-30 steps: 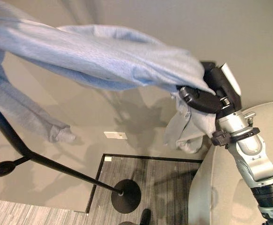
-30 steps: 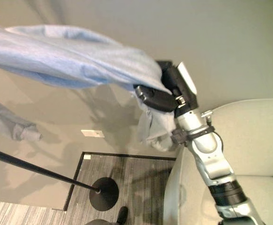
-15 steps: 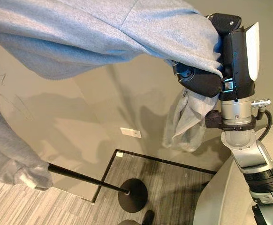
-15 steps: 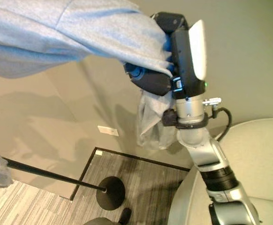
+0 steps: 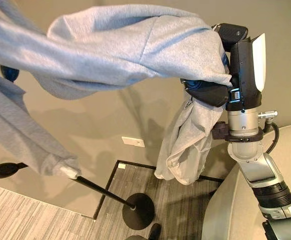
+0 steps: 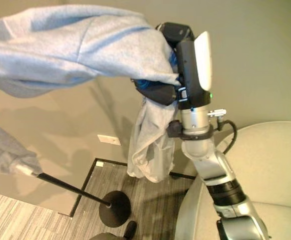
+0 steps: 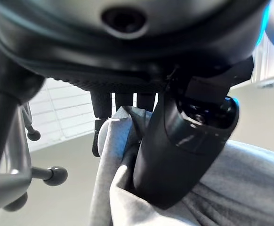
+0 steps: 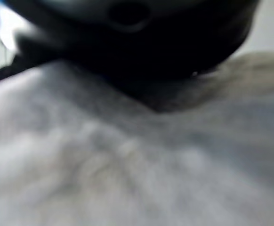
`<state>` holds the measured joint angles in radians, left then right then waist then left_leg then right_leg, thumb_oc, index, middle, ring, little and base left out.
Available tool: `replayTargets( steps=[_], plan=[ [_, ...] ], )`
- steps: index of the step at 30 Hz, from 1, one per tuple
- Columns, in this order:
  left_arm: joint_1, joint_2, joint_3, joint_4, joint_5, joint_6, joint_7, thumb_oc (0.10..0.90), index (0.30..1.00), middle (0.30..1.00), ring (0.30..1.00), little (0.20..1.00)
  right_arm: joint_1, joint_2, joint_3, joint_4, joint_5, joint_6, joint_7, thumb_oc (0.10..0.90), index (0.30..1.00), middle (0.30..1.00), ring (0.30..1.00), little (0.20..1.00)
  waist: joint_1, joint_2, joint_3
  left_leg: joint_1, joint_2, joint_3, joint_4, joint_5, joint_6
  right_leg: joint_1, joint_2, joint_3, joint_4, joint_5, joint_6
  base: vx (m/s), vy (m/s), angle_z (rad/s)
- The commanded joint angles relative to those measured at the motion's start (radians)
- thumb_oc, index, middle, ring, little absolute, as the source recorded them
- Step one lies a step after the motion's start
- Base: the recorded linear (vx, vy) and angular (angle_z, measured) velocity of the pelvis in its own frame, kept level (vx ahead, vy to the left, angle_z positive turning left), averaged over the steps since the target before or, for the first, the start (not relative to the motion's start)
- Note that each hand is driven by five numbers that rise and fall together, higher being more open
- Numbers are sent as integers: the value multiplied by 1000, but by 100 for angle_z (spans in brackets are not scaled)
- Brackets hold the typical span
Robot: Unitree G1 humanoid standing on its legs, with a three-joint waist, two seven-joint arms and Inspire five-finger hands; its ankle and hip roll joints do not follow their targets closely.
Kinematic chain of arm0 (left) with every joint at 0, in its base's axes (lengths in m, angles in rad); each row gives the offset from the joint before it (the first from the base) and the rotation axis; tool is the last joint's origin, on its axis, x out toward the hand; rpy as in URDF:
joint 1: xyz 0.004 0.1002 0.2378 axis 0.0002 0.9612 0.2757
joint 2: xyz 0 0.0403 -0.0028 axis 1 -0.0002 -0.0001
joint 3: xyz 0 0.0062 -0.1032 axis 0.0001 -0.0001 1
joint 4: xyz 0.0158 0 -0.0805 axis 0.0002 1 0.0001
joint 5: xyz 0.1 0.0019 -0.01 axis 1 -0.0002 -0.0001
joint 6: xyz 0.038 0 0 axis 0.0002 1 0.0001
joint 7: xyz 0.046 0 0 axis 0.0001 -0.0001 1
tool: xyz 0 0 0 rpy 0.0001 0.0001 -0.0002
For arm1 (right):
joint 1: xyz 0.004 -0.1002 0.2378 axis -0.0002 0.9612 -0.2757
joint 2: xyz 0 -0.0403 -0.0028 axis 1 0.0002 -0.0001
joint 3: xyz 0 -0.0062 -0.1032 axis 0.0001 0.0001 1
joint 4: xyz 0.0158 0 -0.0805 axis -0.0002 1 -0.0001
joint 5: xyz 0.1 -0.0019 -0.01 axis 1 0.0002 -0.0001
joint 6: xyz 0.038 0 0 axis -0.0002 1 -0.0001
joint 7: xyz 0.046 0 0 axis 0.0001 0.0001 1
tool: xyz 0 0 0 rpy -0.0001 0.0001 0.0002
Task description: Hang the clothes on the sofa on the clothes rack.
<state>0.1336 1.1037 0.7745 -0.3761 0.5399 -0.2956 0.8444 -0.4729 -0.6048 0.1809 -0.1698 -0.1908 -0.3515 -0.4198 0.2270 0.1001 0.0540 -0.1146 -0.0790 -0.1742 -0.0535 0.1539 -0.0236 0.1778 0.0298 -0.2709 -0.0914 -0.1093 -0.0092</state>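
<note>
Grey hoodie [image 5: 120, 45] stretched between both hands, long axis left-right; right hand [image 5: 210, 92] and left hand [image 7: 184, 141] fingers clenched on cloth, rack [image 5: 100, 189] below left.

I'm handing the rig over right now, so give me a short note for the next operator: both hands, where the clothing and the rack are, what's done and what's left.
Right hand: raised high, fingers shut on one end of the grey sweatshirt; a flap of it hangs below the hand.
Left hand: thumb and fingers pinch the sweatshirt's other end.
Sweatshirt: held up in the air, stretched between the two hands, one sleeve drooping on the left toward the rack's pole.
Clothes rack: black, round base on the floor below, with knobbed pegs nearby.
Sofa: at the right, beside the right arm.
Done: sweatshirt lifted off the sofa.
Left: drape it over the rack, then let go.
</note>
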Motion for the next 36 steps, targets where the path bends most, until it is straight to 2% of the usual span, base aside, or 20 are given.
replayTargets(
  steps=[1,2,7,9,11,14,19,22,24,27,30,33,36],
  plan=[
    [8,-37,12,126,-117,25,-21,400,300,300,300,300,-44,10,-18,-43,34,-30,-39,400,300,300,300,300,-2,-1,-115,-4,104,48,2,-37,-49,-105,-41,13,4,22,60,0,0,0],
    [-11,-77,-46,92,-131,10,-49,400,300,300,300,300,-26,15,-27,-50,36,-26,-35,400,300,300,300,300,-13,2,-112,-3,102,50,4,-40,-47,-104,-43,15,4,22,59,0,0,0],
    [-36,-204,-160,25,-190,-21,-91,400,300,300,300,300,1,29,-36,-52,42,-17,-31,400,300,300,300,300,-30,0,-105,-1,98,55,7,-44,-44,-104,-46,19,4,21,57,-1,-4,-1],
    [-43,-323,-269,-48,-238,-48,-141,400,300,300,300,300,21,36,-41,-58,35,-9,-25,400,300,300,300,300,-39,-1,-100,0,96,57,11,-48,-41,-103,-48,23,4,19,54,0,0,0],
    [-36,-396,-342,-96,-277,-65,-180,400,300,300,300,300,35,40,-46,-70,32,-6,-21,400,300,300,300,300,-41,0,-98,1,95,57,13,-49,-40,-102,-49,23,4,18,53,0,0,0],
    [-11,-462,-416,-139,-322,-87,-224,400,300,300,300,300,43,45,-46,-84,17,-4,-19,400,300,300,300,300,-44,-3,-90,-1,94,56,17,-51,-40,-101,-50,22,4,17,51,-4,-6,-1],
    [64,-507,-470,-194,-399,-117,-301,400,300,300,300,300,62,47,-63,-107,-6,-6,-34,400,300,300,300,300,-40,-3,-81,-4,91,54,26,-54,-36,-100,-48,21,4,17,50,-17,-21,-3],
    [126,-523,-444,-233,-421,-128,-320,400,300,300,300,300,78,50,-81,-131,-13,-8,-41,400,300,300,300,300,-34,-3,-82,-8,91,52,29,-54,-35,-100,-47,22,4,16,50,-30,-26,4],
    [186,-525,-290,-263,-398,-133,-261,400,300,300,300,300,103,33,-159,-181,-57,-8,-73,400,300,300,300,300,-7,-3,-88,-12,90,39,32,-50,-34,-100,-45,18,4,13,48,-34,-40,2],
    [183,-515,-232,-265,-390,-130,-234,400,300,300,300,300,102,31,-178,-192,-72,-3,-83,400,300,300,300,300,-1,-3,-92,-12,91,35,32,-49,-36,-99,-43,17,4,12,47,-7,-23,6],
    [179,-484,-97,-271,-391,-128,-194,400,300,300,300,300,101,18,-219,-210,-130,20,-108,400,300,300,300,300,15,6,-103,-12,92,25,29,-42,-39,-95,-40,10,4,8,45,8,-21,1],
    [174,-467,-53,-272,-392,-128,-179,400,300,300,300,300,100,25,-227,-217,-138,29,-110,400,300,300,300,300,19,7,-105,-12,91,21,26,-39,-41,-94,-39,3,4,7,44,2,-11,4],
    [156,-414,20,-279,-390,-125,-157,400,300,300,300,300,88,25,-220,-219,-125,36,-103,400,300,300,300,300,36,19,-106,-12,87,15,19,-31,-44,-91,-43,-13,4,8,46,-8,-19,19]
  ],
)
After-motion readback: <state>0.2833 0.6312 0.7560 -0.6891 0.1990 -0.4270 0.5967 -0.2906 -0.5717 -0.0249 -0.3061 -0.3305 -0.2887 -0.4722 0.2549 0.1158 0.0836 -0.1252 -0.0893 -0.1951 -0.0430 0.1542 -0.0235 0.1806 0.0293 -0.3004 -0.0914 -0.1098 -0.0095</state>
